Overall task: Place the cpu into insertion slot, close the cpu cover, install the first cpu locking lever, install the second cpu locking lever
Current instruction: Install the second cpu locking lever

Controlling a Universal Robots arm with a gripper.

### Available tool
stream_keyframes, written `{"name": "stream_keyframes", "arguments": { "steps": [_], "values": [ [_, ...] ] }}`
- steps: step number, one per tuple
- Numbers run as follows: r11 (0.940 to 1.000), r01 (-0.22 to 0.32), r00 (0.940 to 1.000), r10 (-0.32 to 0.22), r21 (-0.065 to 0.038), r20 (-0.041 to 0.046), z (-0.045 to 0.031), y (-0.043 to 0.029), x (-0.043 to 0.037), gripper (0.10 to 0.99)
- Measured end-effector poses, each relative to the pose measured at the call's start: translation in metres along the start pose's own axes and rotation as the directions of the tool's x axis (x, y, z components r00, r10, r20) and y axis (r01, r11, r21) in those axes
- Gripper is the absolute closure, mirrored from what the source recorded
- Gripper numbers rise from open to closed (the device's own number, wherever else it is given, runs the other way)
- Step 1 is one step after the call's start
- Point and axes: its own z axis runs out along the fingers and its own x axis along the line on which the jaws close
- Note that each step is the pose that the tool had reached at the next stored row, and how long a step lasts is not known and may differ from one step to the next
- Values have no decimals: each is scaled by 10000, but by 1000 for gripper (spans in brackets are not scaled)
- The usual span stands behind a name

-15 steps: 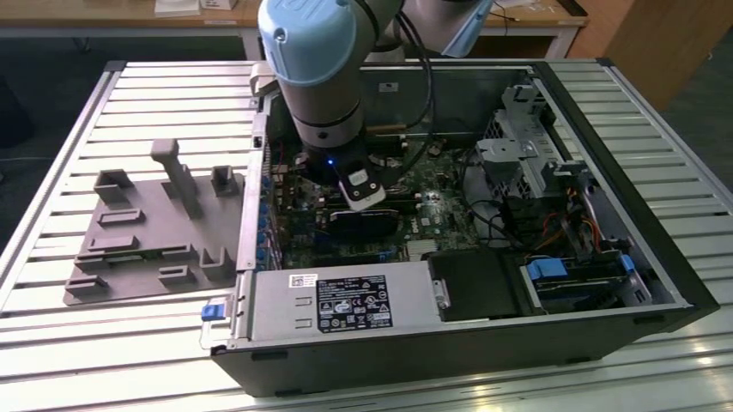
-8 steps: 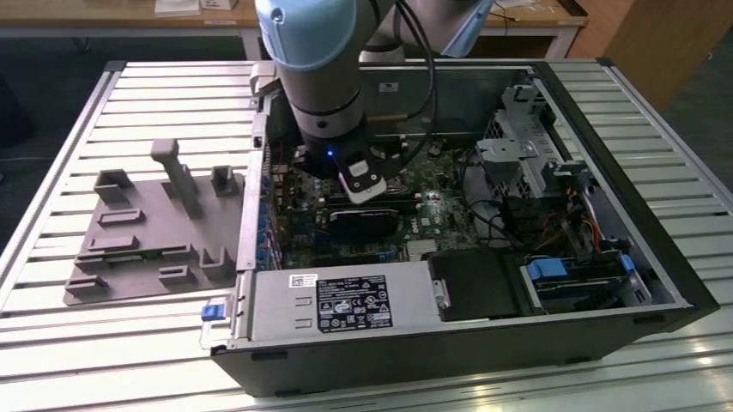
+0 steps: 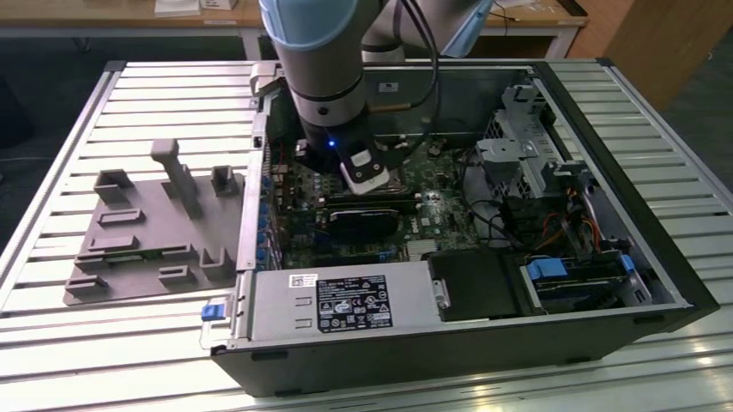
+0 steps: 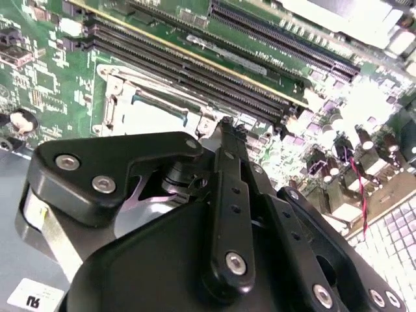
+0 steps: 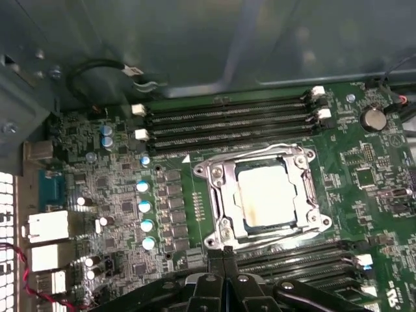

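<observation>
CPU [image 5: 268,195]: sits flat in the insertion slot [image 5: 224,207], just ahead of the pincer tips in the first wrist view; its pale metal top shows through the window of the frame, so the placing step looks done
CPU cover [image 5: 305,188]: silver frame plate lying down around the chip, level with the board, which reads as closed; it holds the chip flat in its seat
Locking levers: thin wire runs along the frame's edges, but whether either is hooked I cannot tell
Pincer [image 5: 223,252]: fingers drawn together into a single narrow tip with nothing between them, poised right at the near edge of the socket frame; a closed tip suits pressing or nudging a thin part more than grasping, in my judgement
Pincer in the second wrist view [image 4: 224,123]: tip points at the socket's corner bracket [image 4: 120,91], close over it; contact cannot be judged
Memory slots [image 5: 227,123]: long black rows beyond the socket from the pincer, and more just beside the tip on the near side
Computer case [image 3: 641,257]: lies open on its side on the slatted bench [image 3: 69,172], so the board faces up and the arm [image 3: 326,77] reaches straight down into it
Grey fixture tray [image 3: 149,232]: well off to the side of the pincer, outside the case
</observation>
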Motion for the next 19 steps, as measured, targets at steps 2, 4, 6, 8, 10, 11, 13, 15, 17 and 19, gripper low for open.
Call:
{"name": "stream_keyframes", "arguments": {
  "steps": [2,4,6,8,10,11,13,15,17,19],
  "values": [
    [9999,-3,10000,3,103,21,6,7,-43,984],
    [9999,-8,10000,8,165,32,13,15,-95,984],
    [9998,-14,10000,13,192,39,21,24,-152,984],
    [9998,-17,10000,16,206,43,30,35,-215,984],
    [9998,-26,10000,25,221,46,39,47,-275,984],
    [9997,-30,10000,29,228,49,44,57,-296,984],
    [9997,-34,10000,33,248,53,52,82,-317,984],
    [9994,-27,10000,24,335,68,60,117,-322,984],
    [9988,-4,10000,0,491,94,70,152,-323,984],
    [9981,11,9999,-18,609,111,79,193,-325,984]
  ]
}}
